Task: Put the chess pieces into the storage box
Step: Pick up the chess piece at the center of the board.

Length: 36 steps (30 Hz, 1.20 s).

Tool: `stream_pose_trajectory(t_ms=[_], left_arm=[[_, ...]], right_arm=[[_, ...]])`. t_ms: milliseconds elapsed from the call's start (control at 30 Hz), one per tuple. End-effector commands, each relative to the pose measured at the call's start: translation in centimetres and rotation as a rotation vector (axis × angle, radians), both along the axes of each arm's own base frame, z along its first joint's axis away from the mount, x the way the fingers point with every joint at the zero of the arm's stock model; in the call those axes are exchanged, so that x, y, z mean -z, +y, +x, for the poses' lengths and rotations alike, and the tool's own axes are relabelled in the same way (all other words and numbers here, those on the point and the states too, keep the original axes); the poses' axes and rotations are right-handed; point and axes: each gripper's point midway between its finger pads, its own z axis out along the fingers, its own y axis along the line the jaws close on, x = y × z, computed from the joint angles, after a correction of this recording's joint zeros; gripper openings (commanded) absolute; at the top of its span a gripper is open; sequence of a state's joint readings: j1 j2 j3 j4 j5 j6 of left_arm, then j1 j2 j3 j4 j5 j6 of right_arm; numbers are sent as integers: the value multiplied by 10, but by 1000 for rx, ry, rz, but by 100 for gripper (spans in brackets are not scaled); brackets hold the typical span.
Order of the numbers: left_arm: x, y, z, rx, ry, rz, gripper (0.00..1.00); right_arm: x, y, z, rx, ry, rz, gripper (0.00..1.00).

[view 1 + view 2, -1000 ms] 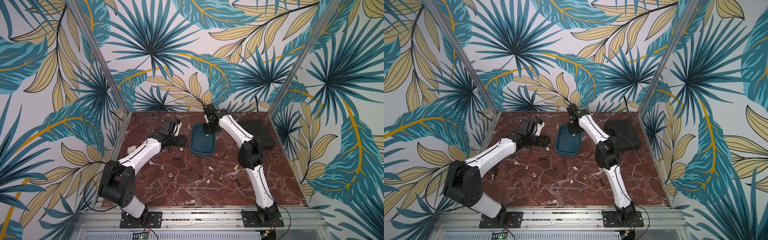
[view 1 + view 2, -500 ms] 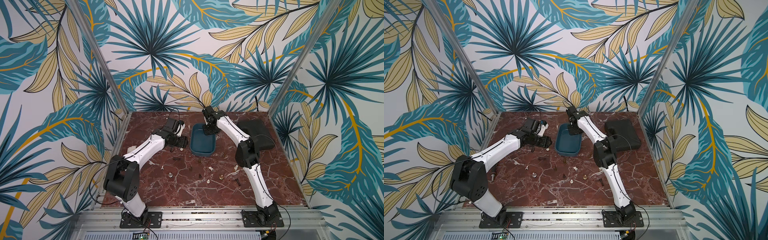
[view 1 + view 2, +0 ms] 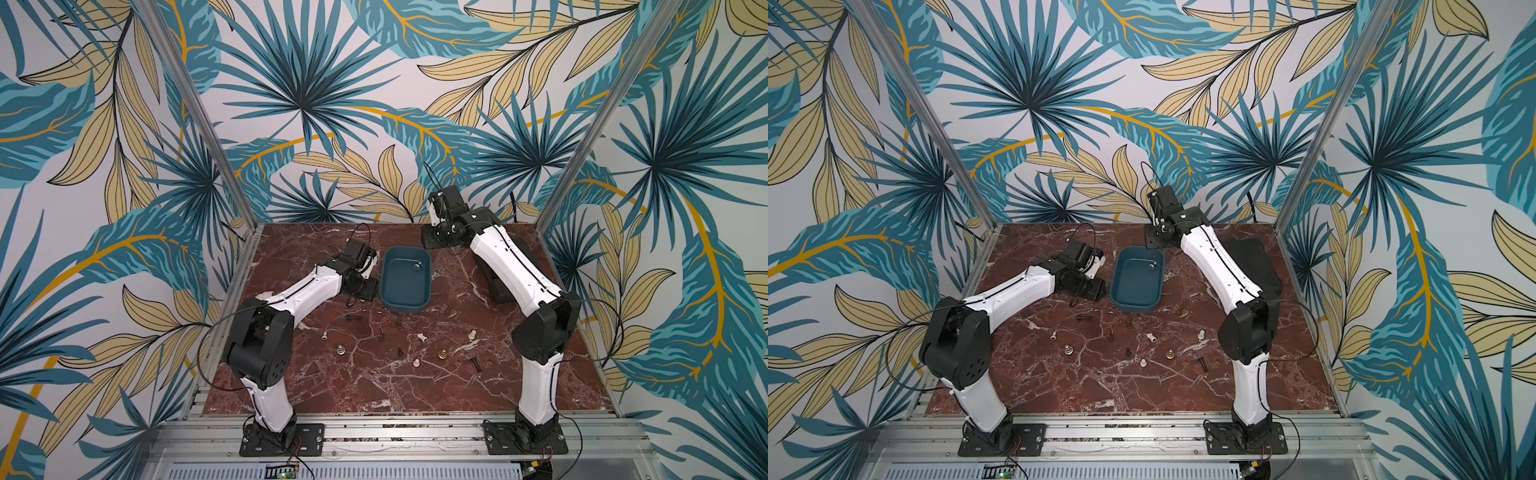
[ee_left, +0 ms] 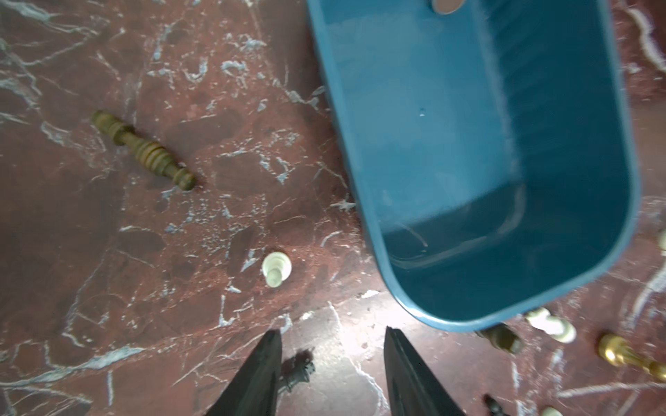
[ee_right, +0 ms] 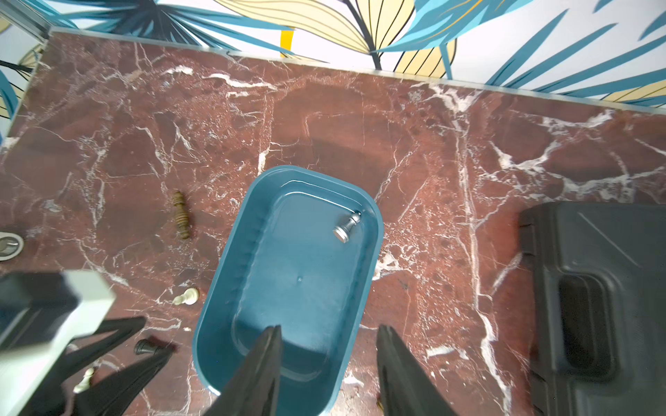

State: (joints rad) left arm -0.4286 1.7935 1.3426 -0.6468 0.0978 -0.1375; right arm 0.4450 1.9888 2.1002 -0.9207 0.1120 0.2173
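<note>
**Q:** Silvery metal is noted inside the storage box (image 5: pixel 223 288). What is it?

**A:** One silvery piece (image 5: pixel 346 227) is shown lying on its side near a corner of the teal tub. The other chess pieces are left outside. A brown wooden piece (image 4: pixel 142 149) and a white pawn (image 4: pixel 275 268) lie beside the box, and more are scattered over the marble table (image 3: pixel 374 386).

**Q:** How are such pieces judged to handle?

**A:** They are judged light, rigid and smooth. Lying down, they are likely to roll on the round base. A square pinch across the narrow stem is advised, so that nothing is squirted out.

**Q:** How are the grippers set?

**A:** The left gripper (image 4: pixel 332 331) is set low beside the box with its jaws apart. A black piece (image 4: pixel 297 371) lies on the marble between them, unclamped. The right gripper (image 5: pixel 328 328) is held raised above the box, jaws apart and empty. A black case (image 5: pixel 594 306) is seen by the right arm.
</note>
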Motion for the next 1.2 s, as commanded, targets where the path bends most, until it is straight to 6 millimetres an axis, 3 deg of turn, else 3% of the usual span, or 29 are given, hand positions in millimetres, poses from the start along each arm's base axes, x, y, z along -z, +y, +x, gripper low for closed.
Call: stream_pose_trajectory(t_ms=[0, 267, 600, 1167], left_arm=[[-2, 12, 14, -35, -38, 89, 47], [14, 10, 28, -44, -13, 122, 43], [36, 17, 24, -48, 49, 165, 40], [48, 16, 28, -29, 75, 175, 20]], right_arm=[[18, -5, -2, 25, 23, -18, 48], [25, -8, -7, 26, 37, -28, 48], [29, -7, -6, 26, 44, -27, 48], [35, -9, -8, 28, 57, -38, 48]])
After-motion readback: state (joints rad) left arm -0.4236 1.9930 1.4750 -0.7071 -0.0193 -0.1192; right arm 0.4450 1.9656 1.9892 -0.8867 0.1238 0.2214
